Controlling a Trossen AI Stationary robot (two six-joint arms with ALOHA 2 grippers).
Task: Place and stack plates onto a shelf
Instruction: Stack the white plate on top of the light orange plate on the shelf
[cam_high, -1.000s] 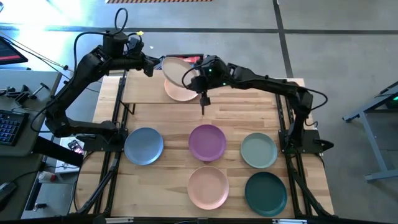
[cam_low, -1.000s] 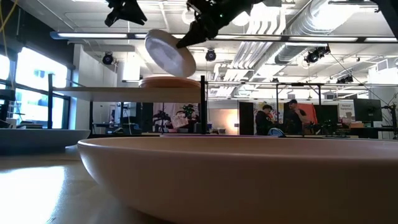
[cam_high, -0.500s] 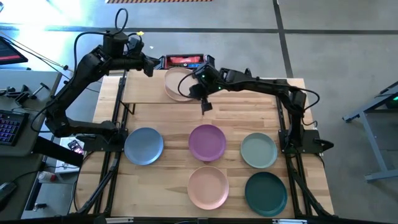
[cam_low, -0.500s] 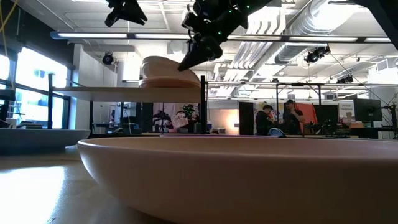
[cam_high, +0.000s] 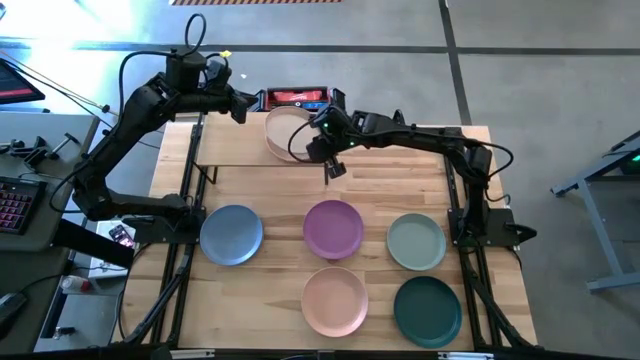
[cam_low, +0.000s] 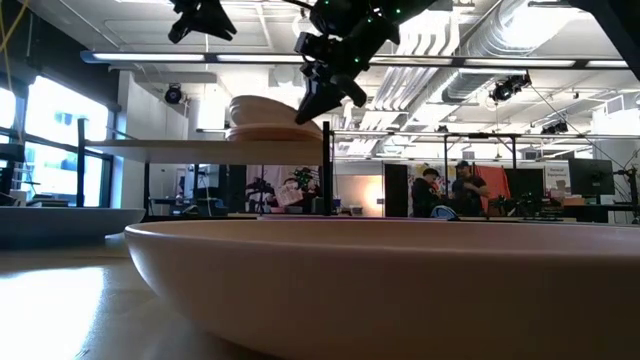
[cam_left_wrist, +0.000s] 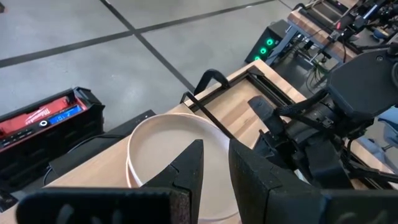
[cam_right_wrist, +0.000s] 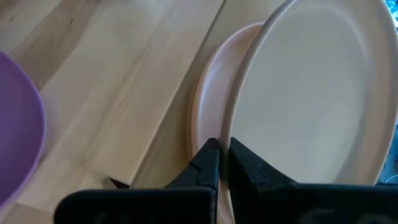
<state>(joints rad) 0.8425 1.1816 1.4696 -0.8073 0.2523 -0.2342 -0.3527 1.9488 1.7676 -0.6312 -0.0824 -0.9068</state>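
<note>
A cream plate (cam_high: 288, 132) lies on a pink plate (cam_right_wrist: 200, 118) at the right end of the wooden shelf (cam_high: 235, 150), which stands along the table's far side. My right gripper (cam_high: 320, 143) is at the cream plate's right rim, shut on it. My left gripper (cam_high: 248, 105) hovers open above the shelf's far edge, just left of the stack, touching nothing. On the tabletop lie blue (cam_high: 231, 234), purple (cam_high: 333, 228), sage green (cam_high: 416, 241), pink (cam_high: 335, 300) and dark teal (cam_high: 428, 311) plates. My right gripper pinches the cream plate's rim (cam_right_wrist: 231, 134) between its two fingers, at the side toward the table's right. The fingers come slanting down from the right. The plate rests on the pink plate below it, and its held edge stands slightly above that plate's rim.
A red and black case (cam_high: 295, 97) sits on the floor beyond the far edge. The shelf's thin black leg (cam_low: 326, 170) stands right below my right gripper. The shelf's left half (cam_high: 225, 140) is bare wood. The near pink plate (cam_low: 380, 290) fills the low view.
My right gripper has moved down and toward the shelf, carrying the cream plate. The plate was steeply tilted in the air above the stack; it has tipped down nearly flat and come to lie on the pink plate. The gripper has kept its hold.
</note>
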